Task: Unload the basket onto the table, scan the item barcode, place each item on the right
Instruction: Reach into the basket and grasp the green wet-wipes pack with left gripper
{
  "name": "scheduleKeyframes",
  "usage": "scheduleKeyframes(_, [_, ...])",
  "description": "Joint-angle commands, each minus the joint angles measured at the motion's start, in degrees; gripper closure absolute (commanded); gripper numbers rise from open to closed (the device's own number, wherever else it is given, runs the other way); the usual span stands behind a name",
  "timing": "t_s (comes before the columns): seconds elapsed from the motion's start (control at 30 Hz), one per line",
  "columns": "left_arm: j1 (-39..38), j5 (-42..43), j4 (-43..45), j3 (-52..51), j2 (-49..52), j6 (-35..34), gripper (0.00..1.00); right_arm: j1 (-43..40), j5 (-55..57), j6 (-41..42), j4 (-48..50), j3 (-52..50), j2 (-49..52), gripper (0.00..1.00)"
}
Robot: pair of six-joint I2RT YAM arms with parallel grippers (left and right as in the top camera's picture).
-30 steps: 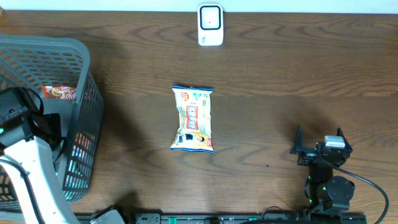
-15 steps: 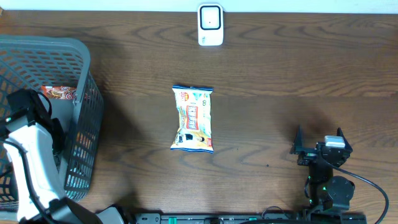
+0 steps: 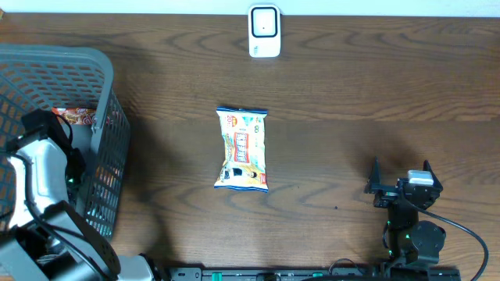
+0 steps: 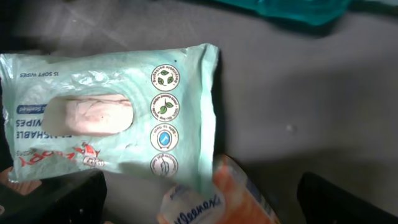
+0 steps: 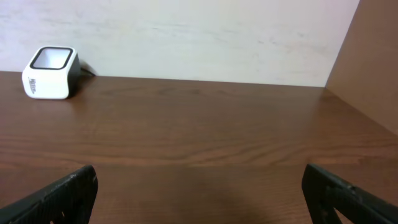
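Mint-green wipes pack (image 4: 112, 118) lies flat in basket (image 3: 78, 62); my left hand (image 4: 199, 202) spread above, lined up to grab it.

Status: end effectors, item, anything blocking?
Left end effector open inside basket, over wipes pack, holding nothing. Right end effector open, idle near table edge. Snack bag flat mid-table, untouched. Nothing between it and scanner.

Grey mesh basket (image 3: 64, 53), white scanner (image 3: 264, 31), mint-green wipes pack (image 4: 115, 118)
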Motion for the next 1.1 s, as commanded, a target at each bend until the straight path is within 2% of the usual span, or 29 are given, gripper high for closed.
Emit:
scheduleKeyframes(0.0, [0.6,-0.7,-0.1,-0.5,2.8,-0.8,0.02,-0.3,-0.3,-0.7,-0.1,-0.2,-0.3,0.01])
scheduleKeyframes(0.47, [1.5,-0.7,1.6,-1.8,8.1,-0.8,0.01,-0.3,-0.3,-0.7,-0.1,-0.2,-0.3,0.01])
scheduleKeyframes(0.53, [1.9,-0.7,1.5,-2.5,8.1,-0.8,0.08,-0.3,-0.3,-0.7,-0.1,-0.2,-0.3,0.01])
scheduleKeyframes(0.63, [2.4,-0.8,1.6,-3.5,8.1,-0.8,0.28,-0.3,-0.3,-0.7,-0.1,-0.2,-0.3,0.01])
scheduleKeyframes(0.67, [2.9,-0.8,1.6,-4.1,8.1,-0.8,0.46,-0.3,-0.3,-0.7,-0.1,-0.2,-0.3,0.01])
scheduleKeyframes(0.7, [3.1,-0.8,1.7,-4.5,8.1,-0.8,0.55,-0.3,-0.3,-0.7,-0.1,-0.2,-0.3,0.01])
scheduleKeyframes(0.73, [3.5,-0.8,2.0,-5.1,8.1,-0.7,0.76,-0.3,-0.3,-0.7,-0.1,-0.2,-0.3,0.01])
scheduleKeyframes(0.77, [3.5,-0.8,2.1,-5.3,8.1,-0.5,0.88,-0.3,-0.3,-0.7,-0.1,-0.2,-0.3,0.01])
scheduleKeyframes(0.8, [3.6,-0.8,2.1,-5.3,8.1,-0.5,0.92,-0.3,-0.3,-0.7,-0.1,-0.2,-0.3,0.01])
scheduleKeyframes(0.9, [3.6,-0.7,3.0,-5.2,8.0,0.4,0.93,-0.3,-0.3,-0.7,-0.1,-0.2,-0.3,0.01])
scheduleKeyframes(1.07, [3.6,-0.7,5.1,-3.1,7.1,10.3,0.93,-0.3,-0.3,-0.7,-0.1,-0.2,-0.3,0.01])
